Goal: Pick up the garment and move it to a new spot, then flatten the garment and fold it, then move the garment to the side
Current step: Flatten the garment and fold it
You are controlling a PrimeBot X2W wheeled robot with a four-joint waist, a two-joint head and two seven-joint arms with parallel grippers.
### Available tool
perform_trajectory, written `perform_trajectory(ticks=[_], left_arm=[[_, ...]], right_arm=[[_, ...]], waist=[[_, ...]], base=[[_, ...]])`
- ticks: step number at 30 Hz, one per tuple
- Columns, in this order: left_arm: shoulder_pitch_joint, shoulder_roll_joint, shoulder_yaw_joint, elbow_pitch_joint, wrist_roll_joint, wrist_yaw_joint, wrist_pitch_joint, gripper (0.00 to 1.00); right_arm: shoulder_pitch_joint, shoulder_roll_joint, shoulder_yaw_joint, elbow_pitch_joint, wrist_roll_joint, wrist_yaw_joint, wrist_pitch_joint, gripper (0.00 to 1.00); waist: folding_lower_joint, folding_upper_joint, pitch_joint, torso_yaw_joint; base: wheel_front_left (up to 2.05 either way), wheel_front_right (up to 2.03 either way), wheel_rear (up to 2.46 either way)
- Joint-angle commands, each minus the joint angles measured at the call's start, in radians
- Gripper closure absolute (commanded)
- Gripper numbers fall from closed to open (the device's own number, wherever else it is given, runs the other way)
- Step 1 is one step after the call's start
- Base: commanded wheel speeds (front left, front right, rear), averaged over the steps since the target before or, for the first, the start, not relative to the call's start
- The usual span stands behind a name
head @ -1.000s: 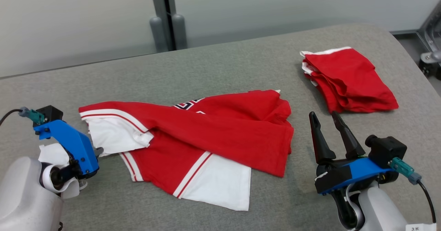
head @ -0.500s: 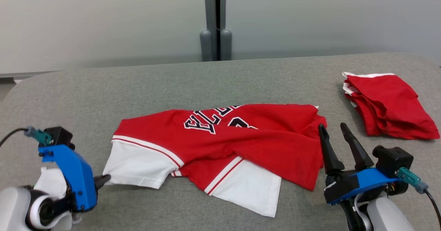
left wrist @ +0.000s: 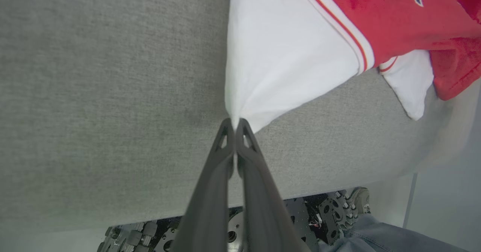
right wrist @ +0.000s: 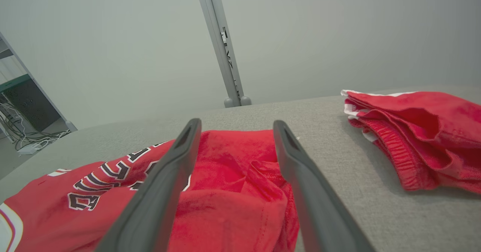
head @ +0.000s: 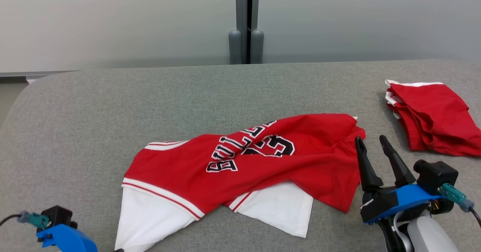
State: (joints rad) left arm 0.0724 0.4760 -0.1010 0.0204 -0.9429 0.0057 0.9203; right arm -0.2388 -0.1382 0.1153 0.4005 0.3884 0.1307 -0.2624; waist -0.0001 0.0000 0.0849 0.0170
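The garment [head: 244, 162] is a red jersey with white panels and dark lettering, lying crumpled across the middle of the grey table [head: 112, 105]. In the left wrist view my left gripper [left wrist: 235, 122] is shut on the corner of its white panel [left wrist: 285, 49], close to the table's near edge. The cloth fans out from the pinched corner. My right gripper [head: 371, 139] stands open at the garment's right edge, fingers pointing away from me. The right wrist view has the bunched red cloth [right wrist: 233, 177] just beyond and between those fingers [right wrist: 180, 147], with nothing held.
A folded pile of red cloth with white trim [head: 432, 120] lies at the table's right. A grey post [head: 247, 23] stands behind the table against a pale wall. Below the table's near edge are wheels [left wrist: 338, 210] and a patch of blue denim [left wrist: 375, 237].
The head camera has swung, shifting the whole picture. My left gripper has drawn the white corner toward the near edge, and the garment has opened out so that its lettering shows. The right gripper stays open.
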Motion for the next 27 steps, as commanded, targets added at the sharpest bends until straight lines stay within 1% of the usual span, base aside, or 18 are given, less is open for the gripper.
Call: perform_trajectory(ticks=[1,3,4,6,7,8,10,13,16,20,23,27], left_arm=[[0.015,-0.009,0.009,0.021,0.012,0.008,-0.032,1.0],[0.019,-0.031,0.009,0.06,0.031,0.005,-0.086,1.0],[0.013,-0.046,0.007,0.085,0.041,0.0,-0.116,0.88],[-0.014,-0.062,0.005,0.124,0.07,-0.02,-0.193,0.88],[-0.03,-0.072,0.011,0.144,0.088,-0.025,-0.243,0.23],[-0.038,-0.084,0.012,0.167,0.099,-0.033,-0.282,0.0],[-0.052,-0.105,0.009,0.211,0.116,-0.046,-0.342,0.0],[-0.083,-0.096,-0.002,0.232,0.155,-0.073,-0.416,0.0],[-0.086,-0.093,0.005,0.223,0.197,-0.073,-0.498,0.0],[-0.08,-0.091,0.002,0.167,0.263,-0.048,-0.588,0.0],[-0.081,-0.104,-0.014,0.1,0.327,-0.032,-0.677,0.0],[-0.092,-0.139,-0.041,0.051,0.427,-0.004,-0.84,0.0]], right_arm=[[0.013,-0.005,0.001,0.006,0.0,0.0,-0.003,0.0],[0.012,-0.007,0.005,0.008,0.001,0.0,-0.003,0.0],[0.011,-0.008,0.008,0.009,0.001,0.0,-0.003,0.0],[0.006,-0.01,0.012,0.013,0.002,0.0,-0.003,0.0],[0.003,-0.011,0.013,0.013,0.003,0.0,-0.003,0.0],[0.0,-0.012,0.014,0.014,0.003,0.0,-0.003,0.0],[0.0,-0.012,0.017,0.015,0.002,0.0,-0.003,0.0],[0.004,-0.012,0.022,0.018,0.001,0.0,-0.003,0.0],[0.009,-0.016,0.022,0.02,0.005,0.0,-0.003,0.0],[0.018,-0.02,0.018,0.019,0.008,0.0,-0.003,0.0],[0.022,-0.024,0.015,0.015,0.006,0.0,-0.003,0.0],[0.03,-0.028,0.012,0.008,0.003,0.0,-0.003,0.0]], waist=[[0.0001,0.0,0.0,-0.002],[0.0001,0.0,0.0,-0.002],[0.0001,0.0,0.0,-0.002],[0.0001,0.0,-0.001,-0.003],[0.0001,0.0,-0.001,-0.004],[0.0001,0.0,-0.002,-0.004],[0.0001,0.0,-0.005,-0.004],[0.0001,0.0,-0.009,-0.006],[0.0001,0.0,-0.015,-0.007],[0.0001,0.0,-0.023,-0.005],[0.0001,0.0,-0.03,-0.004],[0.0001,0.0,-0.042,-0.004]], base=[[0.0,0.0,0.0],[0.0,0.0,0.0],[0.0,0.0,0.0],[0.0,0.0,0.0],[0.0,0.0,0.0],[0.0,0.0,0.0],[0.0,0.0,0.0],[0.0,0.0,0.0],[0.0,0.0,0.0],[0.0,0.0,0.0],[0.0,0.0,0.0],[0.0,0.0,0.0]])
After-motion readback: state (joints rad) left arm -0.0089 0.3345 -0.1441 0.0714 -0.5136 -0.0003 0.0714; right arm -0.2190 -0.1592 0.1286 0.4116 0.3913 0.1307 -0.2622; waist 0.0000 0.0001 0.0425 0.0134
